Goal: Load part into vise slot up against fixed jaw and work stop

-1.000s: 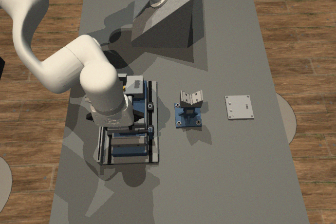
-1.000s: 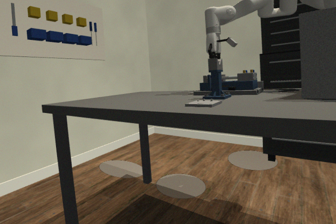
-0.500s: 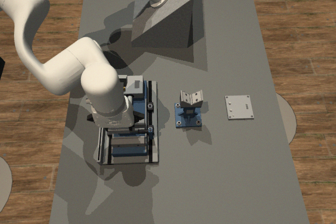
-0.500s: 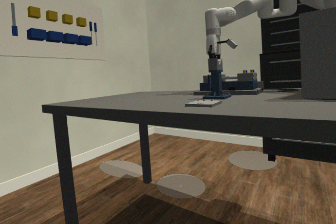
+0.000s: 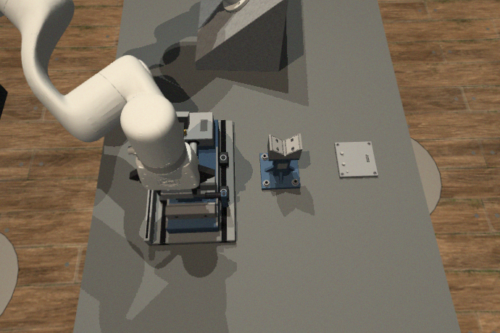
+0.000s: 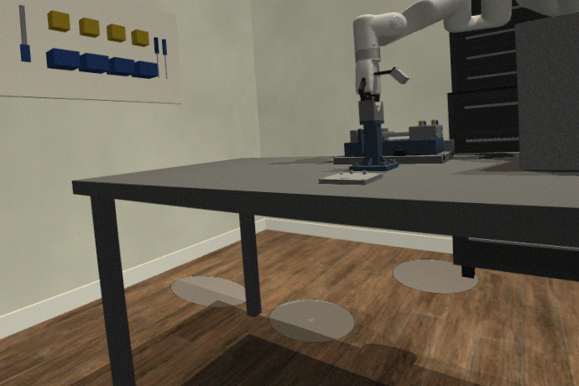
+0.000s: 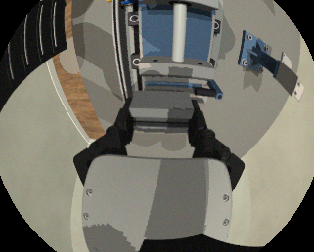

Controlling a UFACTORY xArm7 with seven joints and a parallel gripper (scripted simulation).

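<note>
White arm (image 5: 83, 108), black fingers on grey part (image 7: 161, 108); blue vise (image 5: 193, 223); dark grey table (image 5: 333, 245); brown wood-grain floor (image 5: 450, 58).

Arm (image 6: 434, 4) above vise (image 6: 425, 142) — jaws gripping part (image 6: 370, 112).

A: From above, what does the arm (image 5: 150, 129) cover?

B: The part and much of the gripper, plus one end of the vise (image 5: 189, 183). The fixed jaw cannot be told from the moving one there.

A: Does the wrist view help?

B: A little. The part (image 7: 164, 112) shows between the dark fingers, but the gripper's body hides its near side, and whether a slot faces up cannot be told.

A: And the side view?

B: The V-block (image 6: 372, 135) stands in front of the vise, so the gap below the part is hidden. The work stop is too small to make out.
</note>
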